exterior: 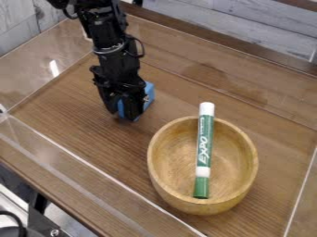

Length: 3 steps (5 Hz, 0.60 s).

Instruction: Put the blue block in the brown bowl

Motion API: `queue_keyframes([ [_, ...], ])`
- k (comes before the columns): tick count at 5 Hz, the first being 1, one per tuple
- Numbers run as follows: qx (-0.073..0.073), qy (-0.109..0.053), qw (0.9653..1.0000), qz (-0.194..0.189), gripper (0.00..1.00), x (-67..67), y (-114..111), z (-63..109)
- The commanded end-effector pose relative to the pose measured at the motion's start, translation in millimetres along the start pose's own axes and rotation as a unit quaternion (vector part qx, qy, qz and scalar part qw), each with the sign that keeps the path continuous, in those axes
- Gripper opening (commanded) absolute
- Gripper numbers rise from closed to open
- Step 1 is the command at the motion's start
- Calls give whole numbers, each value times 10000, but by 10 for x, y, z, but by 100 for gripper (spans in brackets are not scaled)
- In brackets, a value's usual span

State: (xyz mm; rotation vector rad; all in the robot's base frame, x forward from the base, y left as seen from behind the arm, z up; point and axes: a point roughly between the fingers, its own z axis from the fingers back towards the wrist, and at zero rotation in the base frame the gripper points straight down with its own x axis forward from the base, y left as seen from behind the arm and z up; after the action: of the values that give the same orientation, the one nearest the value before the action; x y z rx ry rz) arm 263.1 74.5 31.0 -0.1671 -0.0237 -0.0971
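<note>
My gripper (124,112) points straight down at the wooden table, left of the brown bowl (162,172). Its black fingers stand on either side of the blue block (144,94) and press against it. The block rests low at the table surface, and only its right side and a sliver between the fingers show. The brown bowl is wide and shallow, of light wood, at the lower right, a short way from the gripper.
A green-and-white marker (202,150) lies lengthwise in the bowl, with its far end sticking out past the rim. A clear plastic wall (74,162) edges the table at the front and left. A raised ledge runs along the back right.
</note>
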Motion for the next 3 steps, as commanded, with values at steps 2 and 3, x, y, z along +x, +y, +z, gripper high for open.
queue_keyframes([
  [2,160,-24,9998,-108,0,56,-87,228],
  [3,196,28,9997,-107,0,41,-127,299],
])
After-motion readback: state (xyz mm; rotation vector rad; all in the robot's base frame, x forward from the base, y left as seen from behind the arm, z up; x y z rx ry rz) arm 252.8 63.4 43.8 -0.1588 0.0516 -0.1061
